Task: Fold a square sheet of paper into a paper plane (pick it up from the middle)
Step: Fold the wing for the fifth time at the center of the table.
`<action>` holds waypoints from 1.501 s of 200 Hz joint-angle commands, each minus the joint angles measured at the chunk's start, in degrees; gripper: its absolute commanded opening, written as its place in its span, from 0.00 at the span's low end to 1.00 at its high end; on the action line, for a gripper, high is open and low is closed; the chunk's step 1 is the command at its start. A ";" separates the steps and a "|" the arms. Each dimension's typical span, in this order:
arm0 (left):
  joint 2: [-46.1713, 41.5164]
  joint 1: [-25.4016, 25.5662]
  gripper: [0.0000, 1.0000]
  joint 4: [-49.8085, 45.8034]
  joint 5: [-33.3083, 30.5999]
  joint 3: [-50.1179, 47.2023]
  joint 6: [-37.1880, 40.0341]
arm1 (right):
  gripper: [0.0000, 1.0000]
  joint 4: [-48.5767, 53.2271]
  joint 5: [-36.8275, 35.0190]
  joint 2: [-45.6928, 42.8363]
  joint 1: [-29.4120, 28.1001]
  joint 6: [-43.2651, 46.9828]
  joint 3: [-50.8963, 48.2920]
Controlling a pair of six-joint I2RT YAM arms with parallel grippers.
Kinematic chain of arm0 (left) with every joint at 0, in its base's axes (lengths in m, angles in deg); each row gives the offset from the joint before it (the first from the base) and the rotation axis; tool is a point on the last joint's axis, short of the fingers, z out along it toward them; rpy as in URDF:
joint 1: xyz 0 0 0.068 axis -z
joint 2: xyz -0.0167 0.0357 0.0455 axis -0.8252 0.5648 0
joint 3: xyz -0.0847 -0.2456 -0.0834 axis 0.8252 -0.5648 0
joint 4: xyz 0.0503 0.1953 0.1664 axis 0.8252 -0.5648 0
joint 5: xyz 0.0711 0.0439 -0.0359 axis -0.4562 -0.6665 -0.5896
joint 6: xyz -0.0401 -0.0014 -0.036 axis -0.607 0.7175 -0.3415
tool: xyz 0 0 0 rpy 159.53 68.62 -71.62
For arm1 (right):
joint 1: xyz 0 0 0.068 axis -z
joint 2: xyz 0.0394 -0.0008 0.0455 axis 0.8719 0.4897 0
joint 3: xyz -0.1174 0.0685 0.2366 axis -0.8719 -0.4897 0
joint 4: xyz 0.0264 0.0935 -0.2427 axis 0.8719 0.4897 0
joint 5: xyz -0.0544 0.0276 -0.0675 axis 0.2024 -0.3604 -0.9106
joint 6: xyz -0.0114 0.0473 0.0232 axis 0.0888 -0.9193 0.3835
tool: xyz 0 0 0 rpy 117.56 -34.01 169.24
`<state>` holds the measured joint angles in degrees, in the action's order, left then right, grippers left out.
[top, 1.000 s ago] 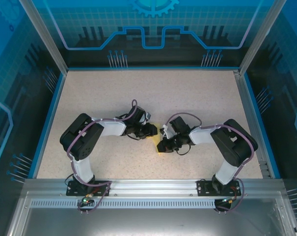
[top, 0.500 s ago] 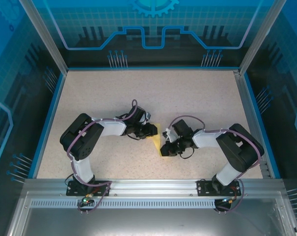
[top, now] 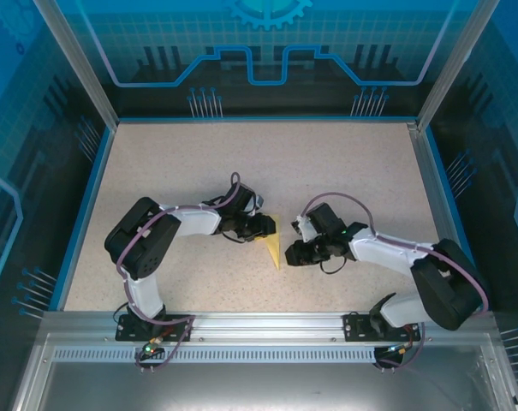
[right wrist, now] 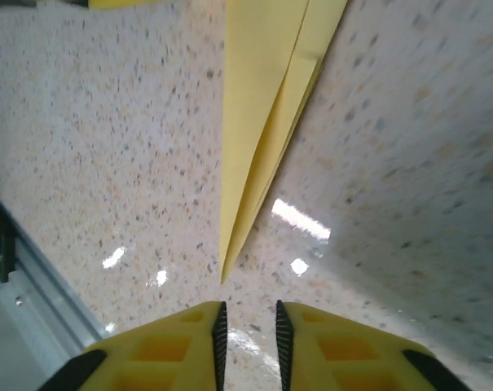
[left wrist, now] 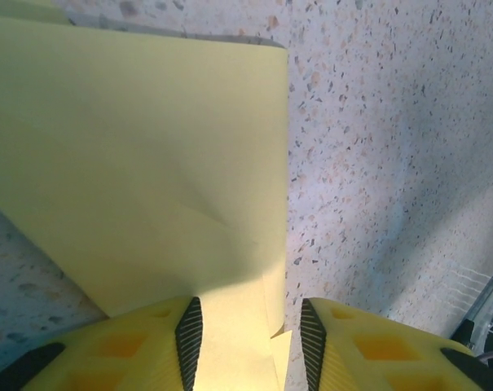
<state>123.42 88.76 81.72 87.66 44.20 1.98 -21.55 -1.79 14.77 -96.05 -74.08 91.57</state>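
Observation:
The square sheet of paper lies on the speckled table as a narrow pale-yellow paper plane (top: 272, 246), its sharp tip towards the near edge. My left gripper (top: 264, 226) is at its wide end. In the left wrist view the folded paper (left wrist: 148, 163) runs between the open jaws of the left gripper (left wrist: 250, 342), with bare table showing beside the right finger (left wrist: 311, 338). My right gripper (top: 290, 254) sits just right of the tip. In the right wrist view the plane's tip (right wrist: 258, 122) points at the right gripper (right wrist: 248, 334), whose jaws stand slightly apart over bare table.
A blue rim (top: 87, 205) borders the table, with glass walls behind and at the sides. An aluminium rail (top: 259, 321) runs along the near edge by the arm bases. The back half of the table top (top: 267, 163) is free room.
My right gripper has opened off the plane's tip and drawn back to the right, its arm swinging outward. The tip now lies uncovered. The left jaws have widened a little.

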 commanded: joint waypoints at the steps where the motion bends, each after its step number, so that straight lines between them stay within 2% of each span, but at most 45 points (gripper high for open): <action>1: -2.80 0.98 0.44 -7.39 -3.66 3.21 2.43 | 0.28 5.35 -12.19 -3.55 -0.14 -0.62 1.73; 15: -3.74 1.85 0.46 -11.54 -6.16 5.73 3.48 | 0.37 6.16 -16.68 -5.35 0.25 -1.53 1.52; 42: -4.91 2.70 0.55 -17.55 -10.59 8.99 2.96 | 0.44 5.09 -19.98 -8.95 1.73 -3.56 -0.02; 79: -7.11 4.25 0.63 -23.28 -16.78 11.23 1.84 | 0.70 1.40 -21.44 -12.55 4.18 -7.72 -3.29; 102: -8.62 5.35 0.67 -26.01 -19.97 12.12 1.30 | 0.98 1.06 -20.90 -12.61 6.18 -11.56 -4.11; 107: -8.81 5.55 0.67 -26.63 -20.83 12.38 1.22 | 0.99 0.93 -20.34 -12.42 6.44 -11.75 -4.15; 159: -8.46 7.43 0.70 -30.74 -25.40 14.12 -0.46 | 0.99 -3.44 -17.50 -11.70 7.15 -10.95 -5.22; 186: -8.99 7.43 0.71 -32.78 -29.34 13.90 -2.16 | 0.98 -8.17 -10.25 -10.92 7.19 -8.73 -5.73; 200: -9.12 7.14 0.71 -32.80 -30.17 13.31 -2.89 | 0.91 -9.32 -4.85 -8.87 7.08 -7.27 -4.53; 229: -8.81 3.67 0.69 -28.07 -23.29 10.08 -4.48 | 0.79 -9.54 0.14 -3.01 5.95 -5.49 -1.56; 246: -9.87 0.75 0.67 -21.73 -17.14 5.95 -5.90 | 0.64 -10.91 2.66 0.63 4.94 -5.37 -0.11; 264: -10.38 -1.13 0.66 -17.76 -12.56 3.28 -6.55 | 0.60 -11.16 2.63 3.70 3.33 -5.52 1.83; 300: -9.18 -1.25 0.67 -17.04 -9.56 3.83 -5.36 | 0.58 -9.48 -1.58 7.57 1.40 -6.16 5.17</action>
<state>114.77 87.23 61.29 72.69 47.85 -3.15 -31.05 -2.16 20.86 -93.49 -80.38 94.18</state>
